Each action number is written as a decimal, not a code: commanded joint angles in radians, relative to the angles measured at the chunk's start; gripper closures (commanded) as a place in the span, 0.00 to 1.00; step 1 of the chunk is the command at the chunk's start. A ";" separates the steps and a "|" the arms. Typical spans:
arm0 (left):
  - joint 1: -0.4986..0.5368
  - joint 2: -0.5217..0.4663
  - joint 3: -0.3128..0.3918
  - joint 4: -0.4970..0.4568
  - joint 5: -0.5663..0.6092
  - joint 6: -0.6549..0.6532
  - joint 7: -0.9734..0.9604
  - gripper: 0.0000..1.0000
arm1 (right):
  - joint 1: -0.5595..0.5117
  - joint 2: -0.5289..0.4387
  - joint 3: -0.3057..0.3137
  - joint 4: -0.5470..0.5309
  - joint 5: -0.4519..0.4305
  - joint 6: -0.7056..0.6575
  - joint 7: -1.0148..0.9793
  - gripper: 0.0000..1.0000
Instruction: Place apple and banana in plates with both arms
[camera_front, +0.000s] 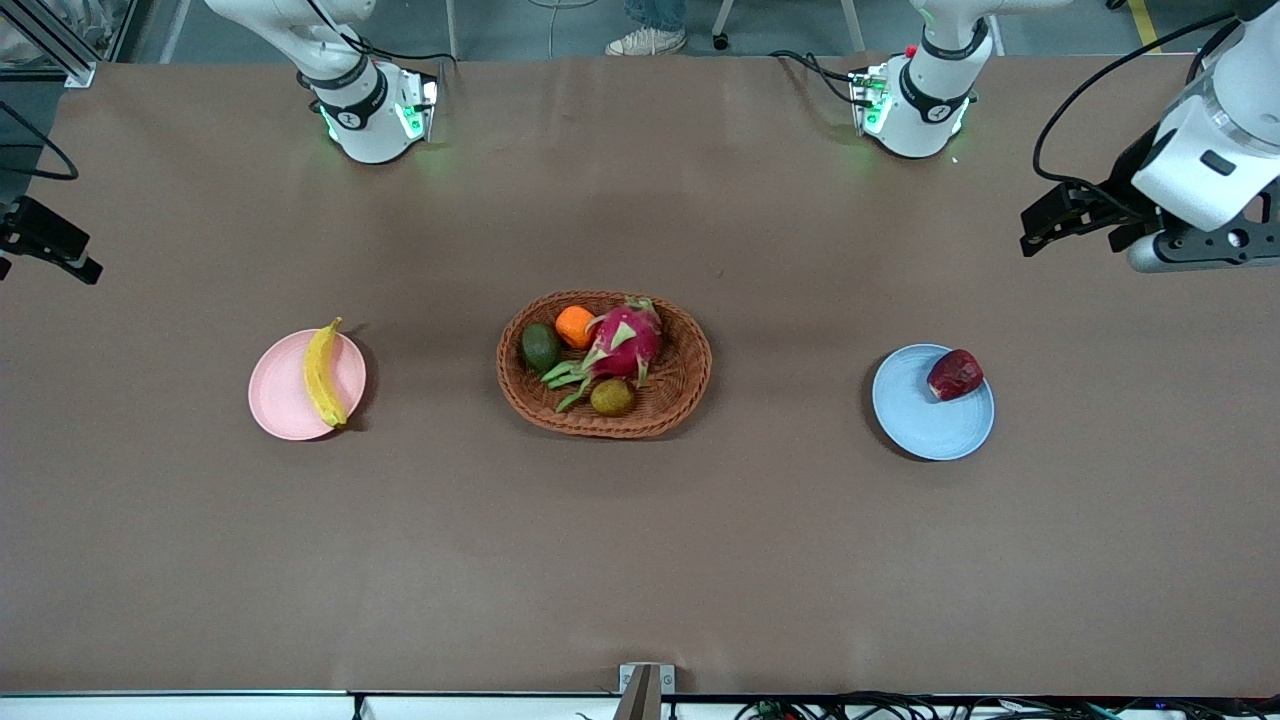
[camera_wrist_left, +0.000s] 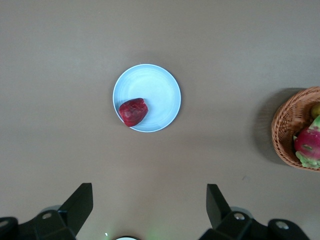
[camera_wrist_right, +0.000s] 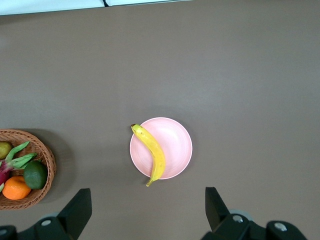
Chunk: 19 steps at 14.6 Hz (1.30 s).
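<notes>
The yellow banana lies across the pale pink plate toward the right arm's end of the table; both also show in the right wrist view, the banana on the plate. The dark red apple sits on the rim side of the light blue plate; the left wrist view shows the apple on the plate. My left gripper is open and empty, raised off to the side of the blue plate. My right gripper is open and empty, raised near the table's edge.
An oval wicker basket stands mid-table between the plates, holding a pink dragon fruit, an orange, an avocado and a kiwi. The basket's edge shows in both wrist views.
</notes>
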 joint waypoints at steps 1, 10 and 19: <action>0.014 -0.014 -0.014 -0.013 0.001 0.009 0.010 0.00 | 0.003 -0.035 0.002 -0.050 -0.018 0.006 0.004 0.00; 0.020 -0.034 -0.013 -0.008 0.078 -0.003 0.105 0.00 | 0.001 -0.037 0.000 -0.049 -0.019 -0.011 -0.007 0.00; 0.054 -0.021 0.000 0.024 0.078 -0.005 0.183 0.00 | 0.001 -0.043 0.002 -0.063 -0.055 -0.015 -0.001 0.00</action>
